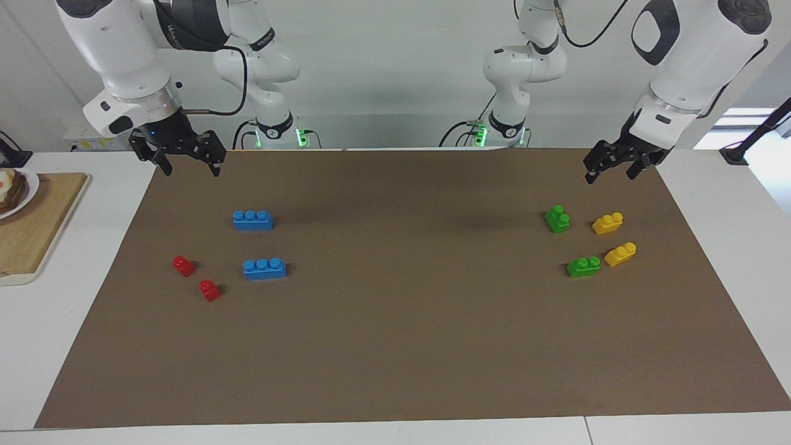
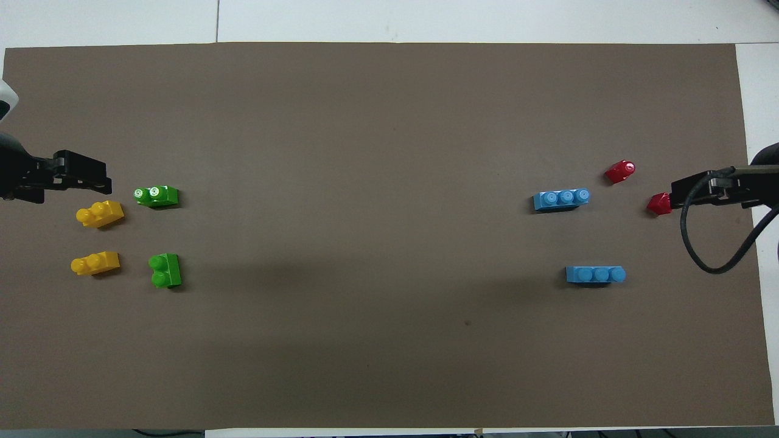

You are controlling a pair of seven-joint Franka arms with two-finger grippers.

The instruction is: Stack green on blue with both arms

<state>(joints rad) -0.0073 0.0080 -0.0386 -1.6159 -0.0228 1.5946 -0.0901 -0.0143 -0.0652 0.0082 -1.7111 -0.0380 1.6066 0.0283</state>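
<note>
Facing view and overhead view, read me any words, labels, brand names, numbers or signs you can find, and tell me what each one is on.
White jointed right arm: pale lettering on its dark grey joint cover, too blurred to read.
Small plastic building bricks, brown paper mat, wooden board: no text visible in either view.
Nothing else carries writing that can be read.

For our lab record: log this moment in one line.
stage: start | left tool: open, empty | right tool: open, empty | green bricks: unstacked | blue bricks: unstacked
</note>
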